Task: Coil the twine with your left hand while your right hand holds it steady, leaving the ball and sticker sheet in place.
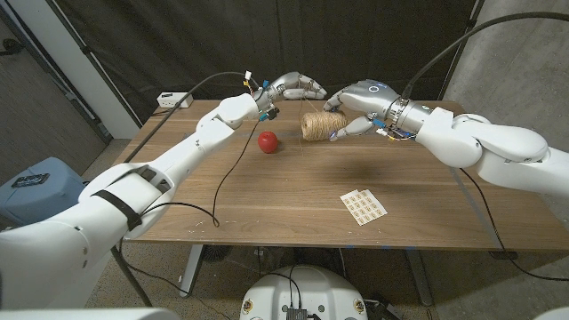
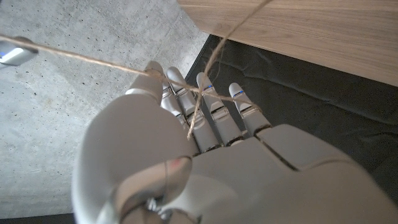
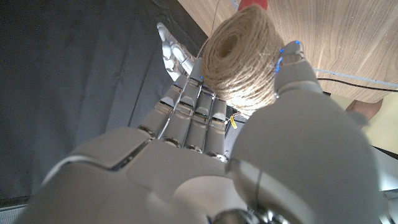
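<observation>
Wooden table [image 1: 293,200] carries one sticker sheet [image 1: 363,205] near at four o'clock, one red ball [image 1: 268,140] farther at eleven, and beyond at twelve one tan twine spool [image 1: 321,125] clasped by the right hand [image 1: 360,111], its loose strand pinched by the left hand [image 1: 293,88].

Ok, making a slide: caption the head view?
Right hand holds the twine spool while the left hand draws its strand, near a red ball.
</observation>
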`<state>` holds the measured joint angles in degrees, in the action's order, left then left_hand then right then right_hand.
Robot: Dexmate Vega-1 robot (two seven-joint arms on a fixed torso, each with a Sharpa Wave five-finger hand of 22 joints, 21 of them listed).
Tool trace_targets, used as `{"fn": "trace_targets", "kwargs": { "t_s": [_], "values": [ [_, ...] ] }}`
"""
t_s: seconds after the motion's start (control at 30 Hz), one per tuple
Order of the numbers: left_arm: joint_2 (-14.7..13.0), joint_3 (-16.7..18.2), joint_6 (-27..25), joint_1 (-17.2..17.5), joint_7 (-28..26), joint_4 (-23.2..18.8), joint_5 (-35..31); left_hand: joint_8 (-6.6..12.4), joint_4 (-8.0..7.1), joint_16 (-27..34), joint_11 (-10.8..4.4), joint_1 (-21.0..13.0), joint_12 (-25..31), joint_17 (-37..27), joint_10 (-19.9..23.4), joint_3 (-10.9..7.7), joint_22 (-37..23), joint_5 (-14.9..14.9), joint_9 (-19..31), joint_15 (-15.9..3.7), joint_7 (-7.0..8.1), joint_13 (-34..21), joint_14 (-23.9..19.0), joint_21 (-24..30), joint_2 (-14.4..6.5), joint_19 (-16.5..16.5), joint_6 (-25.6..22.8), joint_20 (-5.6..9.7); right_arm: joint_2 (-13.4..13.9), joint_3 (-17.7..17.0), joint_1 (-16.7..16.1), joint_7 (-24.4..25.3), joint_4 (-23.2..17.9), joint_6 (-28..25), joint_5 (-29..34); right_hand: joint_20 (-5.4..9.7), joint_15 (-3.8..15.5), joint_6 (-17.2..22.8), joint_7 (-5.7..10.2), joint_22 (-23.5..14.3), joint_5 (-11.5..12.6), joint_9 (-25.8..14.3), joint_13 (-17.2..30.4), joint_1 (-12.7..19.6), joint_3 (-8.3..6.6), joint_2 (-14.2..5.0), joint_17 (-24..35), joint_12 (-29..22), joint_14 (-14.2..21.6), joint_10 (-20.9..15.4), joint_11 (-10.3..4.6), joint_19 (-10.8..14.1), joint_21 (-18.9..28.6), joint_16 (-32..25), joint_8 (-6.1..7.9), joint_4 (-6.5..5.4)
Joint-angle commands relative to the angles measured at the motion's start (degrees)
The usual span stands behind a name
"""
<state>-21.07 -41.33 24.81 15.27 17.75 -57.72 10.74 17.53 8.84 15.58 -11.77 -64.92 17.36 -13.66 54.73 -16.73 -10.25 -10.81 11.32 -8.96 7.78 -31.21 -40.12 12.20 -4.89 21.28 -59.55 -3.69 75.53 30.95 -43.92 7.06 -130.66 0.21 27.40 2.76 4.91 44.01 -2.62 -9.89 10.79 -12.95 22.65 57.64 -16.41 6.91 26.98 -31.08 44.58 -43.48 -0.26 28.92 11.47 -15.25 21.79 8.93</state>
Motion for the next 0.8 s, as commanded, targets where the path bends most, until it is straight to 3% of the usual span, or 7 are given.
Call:
{"fn": "trace_targets", "kwargs": {
  "t_s": [0.03,0.8],
  "values": [
    [-0.5,-0.3,-1.3,0.9,-0.9,-1.3,-0.5,-0.14,-0.03,0.0,-0.29,-0.2,-0.1,-0.2,-0.1,0.11,-0.3,-0.2,0.2,-0.01,0.01,-0.3,0.3,0.0,0.1,0.0,0.1,-0.08,0.8,-0.8,-0.4,1.4,-0.3,0.2,0.5,0.64,7.99,10.6,10.17,-0.2,0.4,-0.3,0.1,6.8,-0.25,-7.29,0.1,-0.1,0.5,-8.9,-8.54,0.2,0.0,0.1,0.26,-0.2],
    [-1.5,-0.3,-3.6,2.7,-2.1,-4.1,-0.4,-0.22,-0.1,0.0,-0.17,-0.3,-0.2,-0.3,-0.2,0.23,-0.3,-0.2,0.2,0.07,-0.07,-0.4,0.3,0.0,-0.1,-0.1,0.2,-0.25,2.5,-2.4,-1.2,3.9,-1.7,0.0,1.4,0.59,7.94,10.5,10.2,-0.2,0.4,-0.3,0.2,6.9,-0.21,-7.35,0.2,0.0,0.5,-8.9,-8.63,0.2,0.0,0.3,0.25,-0.22]
  ]
}}
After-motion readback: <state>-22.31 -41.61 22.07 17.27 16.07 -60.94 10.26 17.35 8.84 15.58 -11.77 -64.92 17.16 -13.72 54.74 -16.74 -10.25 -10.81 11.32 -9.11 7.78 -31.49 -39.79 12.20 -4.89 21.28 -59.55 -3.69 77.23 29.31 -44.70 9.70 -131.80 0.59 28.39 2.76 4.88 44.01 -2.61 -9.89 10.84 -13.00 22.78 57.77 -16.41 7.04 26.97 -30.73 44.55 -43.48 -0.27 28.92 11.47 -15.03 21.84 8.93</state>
